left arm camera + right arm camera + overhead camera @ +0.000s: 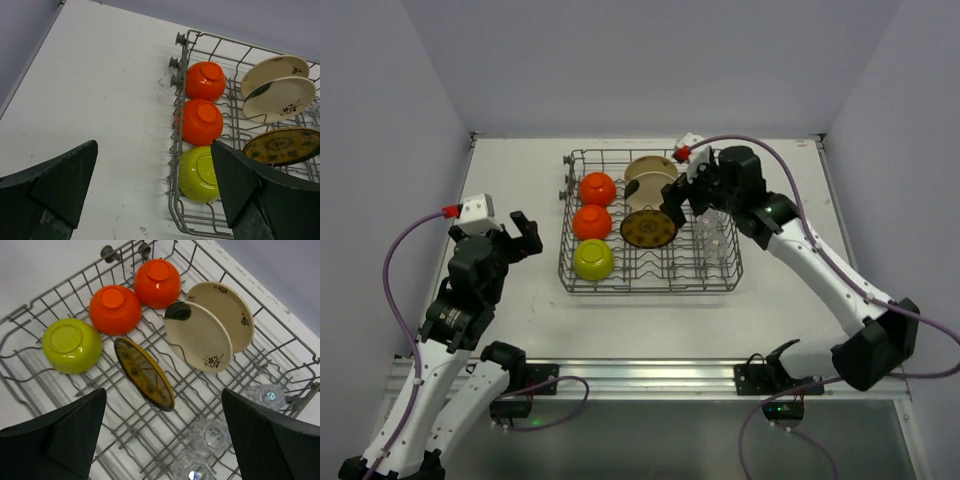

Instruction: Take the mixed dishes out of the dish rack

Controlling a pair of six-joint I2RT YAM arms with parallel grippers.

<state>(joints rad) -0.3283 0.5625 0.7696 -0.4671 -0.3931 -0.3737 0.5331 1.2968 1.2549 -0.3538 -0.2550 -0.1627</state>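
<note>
Left arm (460, 300): rises from its base at the near left corner, folded at the elbow, with the wrist held above bare table (520, 170) to the left of the rack.
Left gripper (523, 236): fingers spread wide apart, holding nothing and touching nothing. It faces right toward the rack's left wall.
Dish rack (650, 289): grey wire basket on the middle of the table, with black knobs on its left side. It still holds all of the dishes.
Orange bowls (597, 187): two, upside down in the rack's left column, one at the far end and one in the middle.
Yellow-green bowl (593, 259): upside down at the near end of the same column, just beside the second orange bowl.
Beige plates (650, 178): two, standing on edge among the tines at the far middle.
Dark patterned plate (649, 229): on edge and leaning, nearer than the beige pair.
Clear glasses (715, 237): clustered along the rack's right side.
Right arm (820, 270): stretches from the near right base toward the far left, over the rack's right half.
Right gripper (678, 200): fingers well apart and empty, hovering above the plates and glasses and clear of them.
</note>
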